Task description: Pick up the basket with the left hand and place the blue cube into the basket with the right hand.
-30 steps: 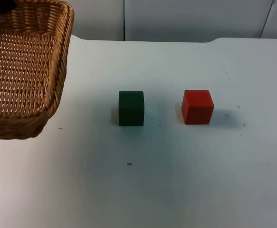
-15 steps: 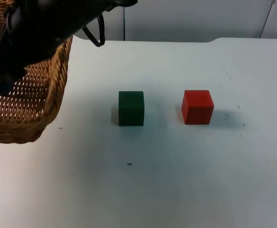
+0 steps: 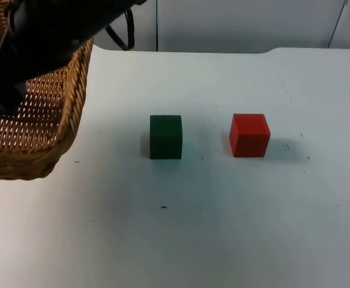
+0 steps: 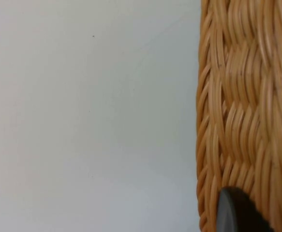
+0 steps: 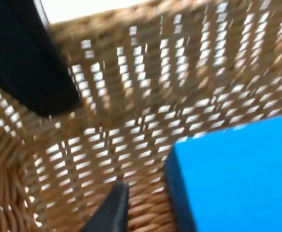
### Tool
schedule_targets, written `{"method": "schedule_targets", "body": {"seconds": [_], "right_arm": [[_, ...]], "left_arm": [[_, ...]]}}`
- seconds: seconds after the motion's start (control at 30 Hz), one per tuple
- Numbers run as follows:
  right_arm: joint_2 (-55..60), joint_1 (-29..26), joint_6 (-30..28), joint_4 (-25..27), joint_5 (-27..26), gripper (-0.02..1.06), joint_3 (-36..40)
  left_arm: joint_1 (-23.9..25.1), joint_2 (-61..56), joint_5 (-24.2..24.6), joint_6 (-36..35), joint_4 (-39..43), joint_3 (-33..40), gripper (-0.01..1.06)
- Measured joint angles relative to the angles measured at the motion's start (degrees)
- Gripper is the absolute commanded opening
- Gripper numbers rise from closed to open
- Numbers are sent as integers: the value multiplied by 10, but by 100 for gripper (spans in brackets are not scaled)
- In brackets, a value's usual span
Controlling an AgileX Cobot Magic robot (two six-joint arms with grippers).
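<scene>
Top view: basket (image 3: 72, 111) at 10 o'clock held up off the table (image 3: 223, 228), tilted. A black arm reaches in from 12 o'clock and covers most of the basket's inside. That is the right arm; the right gripper (image 3: 3, 96) is over the basket floor. Right wrist view: blue cube (image 5: 232, 179) sits inside the basket, over the woven floor, just beside a black fingertip. The right gripper is open, not clamped on the cube. Can't tell if the cube touches the floor. The left gripper (image 4: 237, 215) is at the basket's side wall, one fingertip against the outer weave and a black bar on the inner side in the right wrist view, so it's clamped on the wall. Green cube (image 3: 165, 137) is near table centre. Red cube (image 3: 250, 135) is at its 3 o'clock, apart from it. Both are well apart from the basket.
</scene>
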Motion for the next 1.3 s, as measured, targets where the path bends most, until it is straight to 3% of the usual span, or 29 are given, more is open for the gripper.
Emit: {"method": "schedule_targets", "body": {"seconds": [0.17,0.27,0.4,0.77,1.3], "right_arm": [[-51,-2,-3,-12,18,105,0],[-79,-6,-4,-12,53,105,0],[-144,-20,-7,-37,143,105,0],[-195,-24,12,-79,270,105,0],[-195,-24,21,-93,295,105,0]], "left_arm": [[0,0,0,0,0,0,0],[0,0,-6,0,0,0,0],[0,30,-17,10,-13,0,0],[-1,128,-34,96,-88,-1,0],[-1,221,-83,134,-95,-47,0]]}}
